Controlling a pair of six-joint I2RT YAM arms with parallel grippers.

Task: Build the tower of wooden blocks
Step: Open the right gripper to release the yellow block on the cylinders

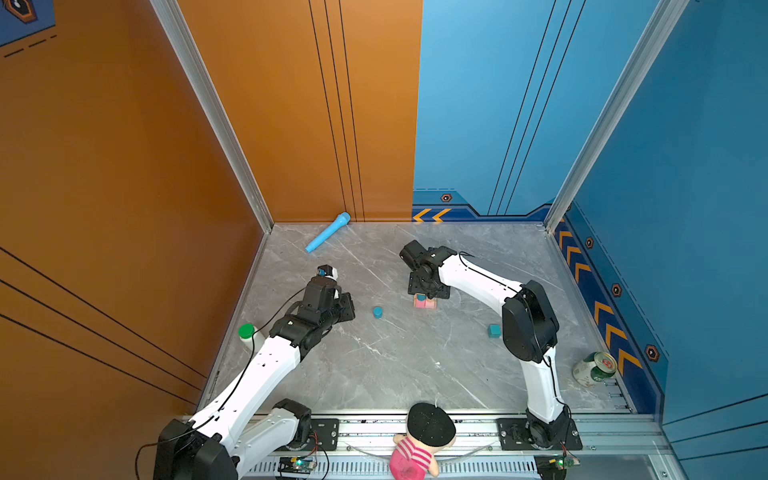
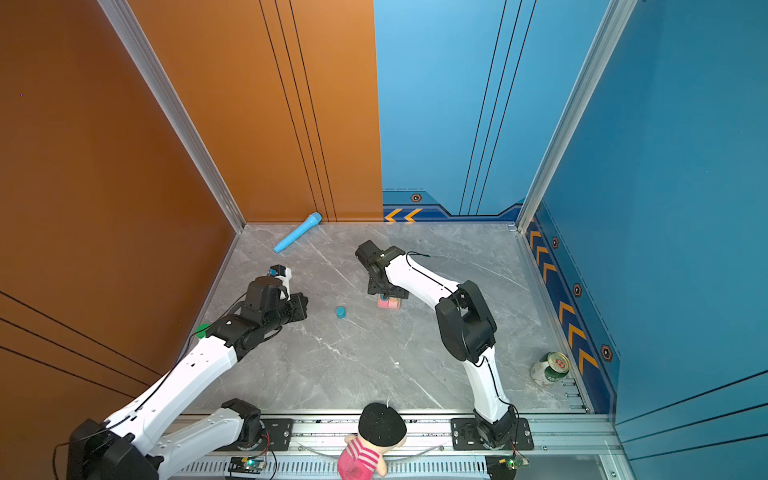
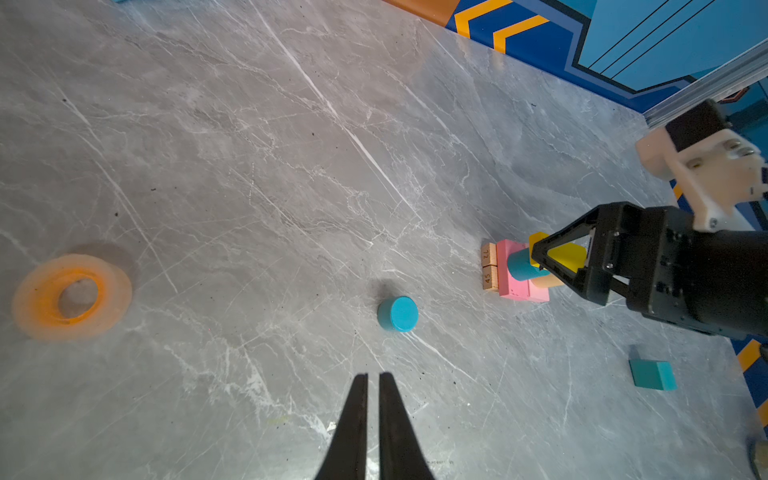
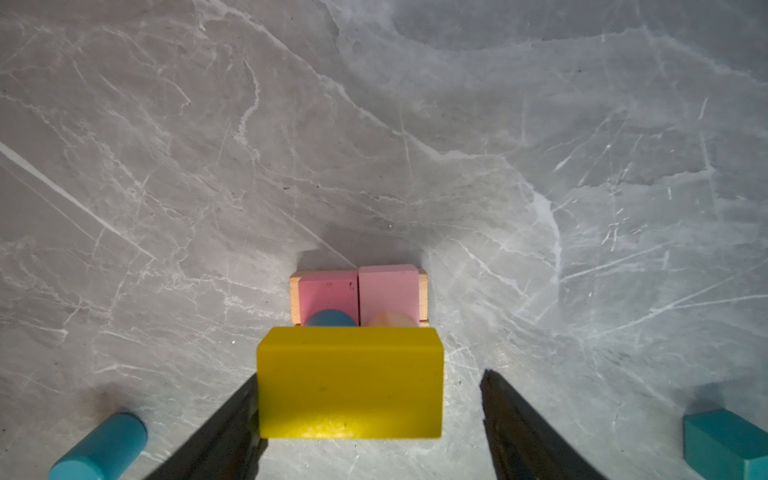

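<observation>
The right gripper (image 4: 370, 374) is open astride the yellow bar (image 4: 349, 386), one finger against its end and the other clear. The bar therefore seems to rest by its own weight across the blue and tan posts (image 4: 330, 318) of the tower (image 3: 515, 286), bridging them above the pink bars (image 4: 388, 286). The left gripper (image 3: 373, 376) is closed and empty, held clear, likely so the stack goes unbumped; a spare cylinder (image 3: 398, 313) and cube (image 3: 652, 374) lie apart on the grey marbled table (image 1: 395, 365), walled in orange and blue.
</observation>
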